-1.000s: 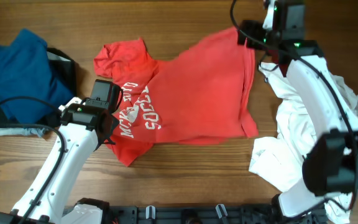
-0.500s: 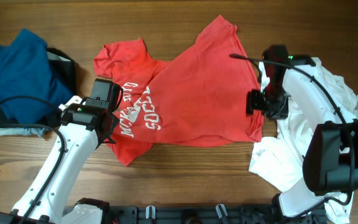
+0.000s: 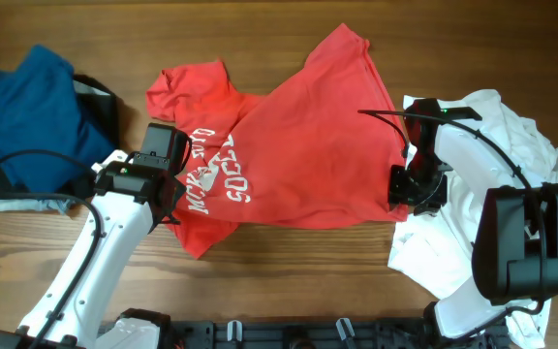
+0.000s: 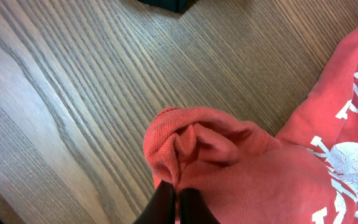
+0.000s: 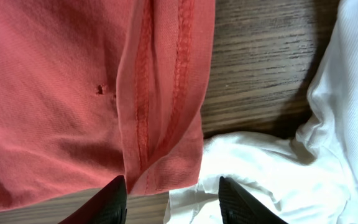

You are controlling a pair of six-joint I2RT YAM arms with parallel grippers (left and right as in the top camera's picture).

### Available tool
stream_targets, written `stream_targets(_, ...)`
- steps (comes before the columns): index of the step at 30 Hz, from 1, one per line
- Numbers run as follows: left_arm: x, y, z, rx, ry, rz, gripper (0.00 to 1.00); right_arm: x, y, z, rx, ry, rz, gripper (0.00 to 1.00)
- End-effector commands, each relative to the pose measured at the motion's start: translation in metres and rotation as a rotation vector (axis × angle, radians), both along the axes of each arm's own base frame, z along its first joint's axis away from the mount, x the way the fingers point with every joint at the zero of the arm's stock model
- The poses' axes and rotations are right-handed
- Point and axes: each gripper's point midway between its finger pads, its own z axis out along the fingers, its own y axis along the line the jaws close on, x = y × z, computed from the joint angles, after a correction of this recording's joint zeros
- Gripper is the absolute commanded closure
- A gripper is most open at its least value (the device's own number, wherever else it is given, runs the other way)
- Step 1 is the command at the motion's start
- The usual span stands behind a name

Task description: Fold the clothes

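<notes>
Non-task items on the bench: one heap of fabrics at the far left and a white one at the right.

The bench [image 3: 289, 267] is brown wood with pronounced grain running across the overhead view; the same grain shows in both wrist views. A crumpled blue garment [image 3: 27, 107] lies at the far left edge. Black fabric [image 3: 105, 105] touches its right side, and more dark fabric shows at its lower left. A strip of grey fabric [image 3: 13, 205] lies flat on the bench just below the heap. In the left wrist view, a dark shape [image 4: 166, 4] cuts the top edge; it cannot be identified.
</notes>
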Motion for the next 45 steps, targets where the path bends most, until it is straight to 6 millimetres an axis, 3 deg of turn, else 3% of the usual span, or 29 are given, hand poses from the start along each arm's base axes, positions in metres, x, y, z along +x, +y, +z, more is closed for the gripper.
stream_targets(1, 0.0, 0.005, 0.002, 0.022, -0.005, -0.003, 0.96, 0.002, -0.002, 0.004, -0.02, -0.026, -0.022, 0.62)
stream_targets(3, 0.0, 0.005, 0.002, 0.022, -0.005, -0.003, 0.96, 0.001, -0.008, 0.004, -0.051, -0.025, -0.022, 0.75)
stream_targets(8, 0.0, 0.005, 0.002, 0.022, -0.004, -0.003, 0.96, 0.002, -0.026, 0.005, -0.161, -0.031, -0.081, 0.9)
stream_targets(13, 0.0, 0.005, 0.002, 0.022, -0.004, -0.003, 0.96, -0.003, -0.045, 0.008, -0.251, -0.018, -0.15, 0.96)
stream_targets(14, 0.0, 0.005, 0.002, 0.022, -0.004, -0.003, 0.96, -0.004, -0.047, 0.008, -0.25, -0.016, -0.161, 0.96)
stream_targets(16, 0.0, 0.005, 0.002, 0.022, -0.004, -0.004, 0.96, 0.0, -0.027, 0.004, -0.092, -0.018, -0.059, 0.92)
stream_targets(19, 0.0, 0.005, 0.002, 0.022, -0.006, -0.003, 0.96, 0.001, 0.006, 0.005, 0.109, -0.027, 0.079, 0.73)
stream_targets(24, 0.0, 0.005, 0.002, 0.022, -0.004, -0.003, 0.96, -0.002, 0.022, 0.005, 0.107, -0.022, 0.135, 0.64)
stream_targets(31, 0.0, 0.005, 0.002, 0.022, -0.005, -0.003, 0.96, -0.003, 0.006, 0.002, -0.053, -0.021, 0.101, 0.62)
stream_targets(38, 0.0, 0.005, 0.002, 0.022, -0.005, -0.003, 0.96, -0.011, 0.007, -0.019, -0.035, -0.03, 0.116, 0.62)
stream_targets(45, 0.0, 0.005, 0.002, 0.022, -0.005, -0.003, 0.96, -0.011, 0.006, -0.022, -0.042, -0.038, 0.103, 0.69)
